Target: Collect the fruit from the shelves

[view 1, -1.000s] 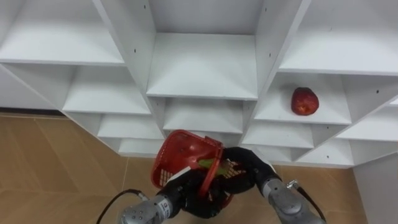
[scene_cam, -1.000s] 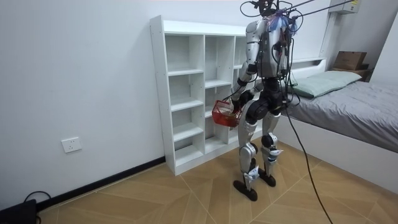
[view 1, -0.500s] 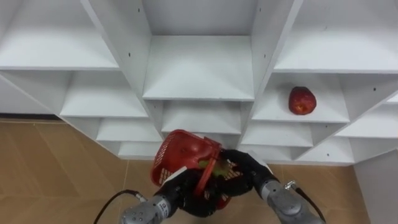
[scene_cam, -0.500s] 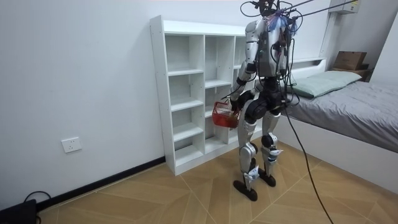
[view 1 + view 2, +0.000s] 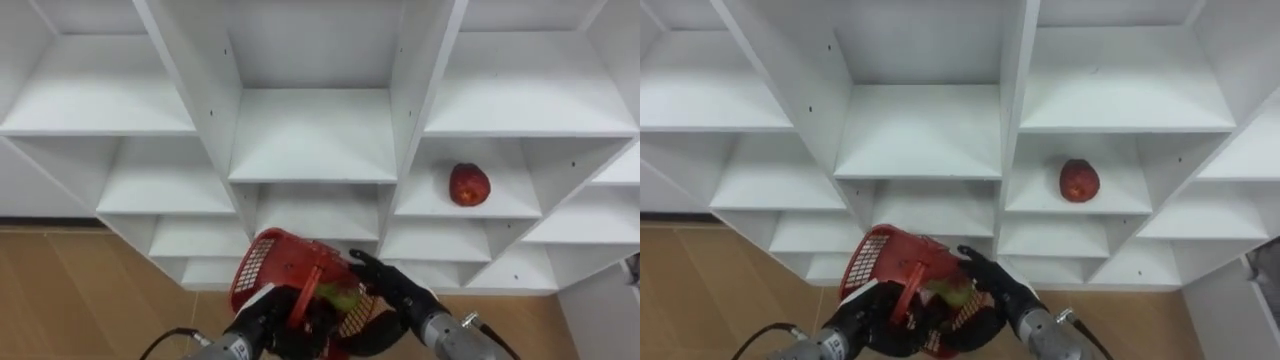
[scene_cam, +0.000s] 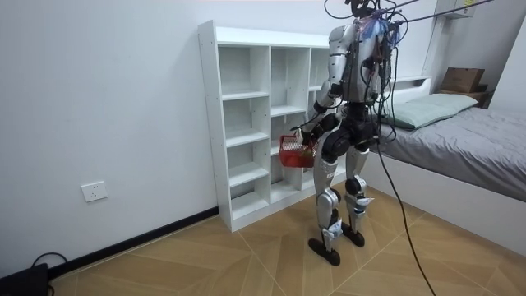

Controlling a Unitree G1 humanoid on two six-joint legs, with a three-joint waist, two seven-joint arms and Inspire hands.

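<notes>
Apple (image 5: 469, 185) on closet shelf (image 5: 420, 203)

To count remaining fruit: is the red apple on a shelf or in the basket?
On a shelf: the red apple rests there, well apart from the red basket below.

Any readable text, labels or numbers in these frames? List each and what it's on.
None can be read.
No print shows on the white shelf unit, the red basket or the apple.
Cardboard box in the room view: any print is too small to read.
</notes>
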